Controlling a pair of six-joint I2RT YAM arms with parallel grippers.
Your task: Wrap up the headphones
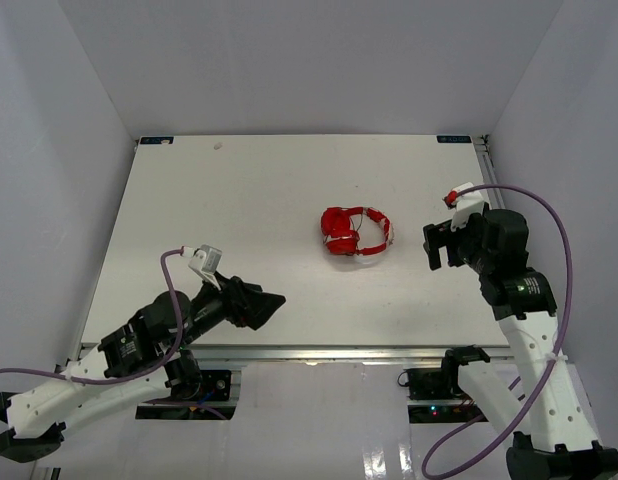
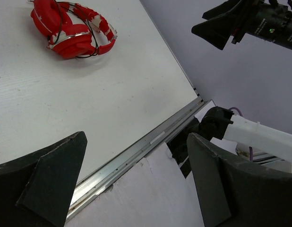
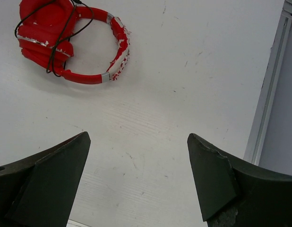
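Observation:
The red headphones point(image 1: 355, 232) lie near the middle of the white table, ear cups folded together, with the thin dark cord wound over them. They also show in the left wrist view point(image 2: 73, 29) and the right wrist view point(image 3: 65, 42). My left gripper point(image 1: 267, 303) is open and empty, raised over the near table edge, well short of the headphones. My right gripper point(image 1: 436, 245) is open and empty, raised to the right of the headphones. In the wrist views the left gripper point(image 2: 136, 142) and right gripper point(image 3: 139, 137) hold nothing.
White walls enclose the table on three sides. A metal rail point(image 1: 319, 352) runs along the near edge, and another point(image 3: 266, 94) along the right edge. Purple cables point(image 1: 549, 215) loop from both arms. The right arm's base point(image 2: 221, 127) shows in the left wrist view.

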